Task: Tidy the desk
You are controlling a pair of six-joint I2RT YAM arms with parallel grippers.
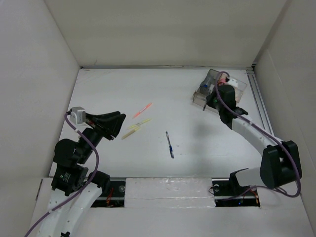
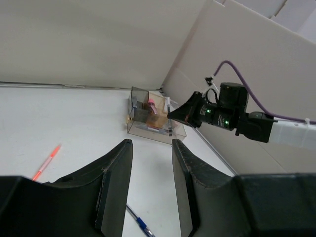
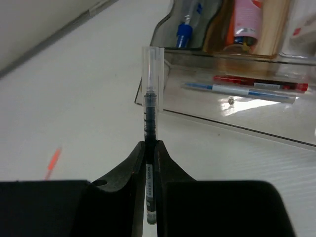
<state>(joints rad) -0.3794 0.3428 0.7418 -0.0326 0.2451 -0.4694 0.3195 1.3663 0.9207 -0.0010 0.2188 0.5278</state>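
Desk [image 1: 187, 108] | right end effector [image 3: 150, 144] clamps pen [image 3: 150, 94] | barrel print unreadable

No words or numbers could be read. The clear pen [image 3: 149, 98] pinched in the right gripper [image 3: 149, 148] had tiny dark print low on its side, but it was too small and blurry to read. A pink tube [image 3: 247, 19] in the clear box [image 3: 207, 53] had a red mark on it. A white thing [image 3: 302, 19] beside it had red marks too. Those were also too blurry to read.
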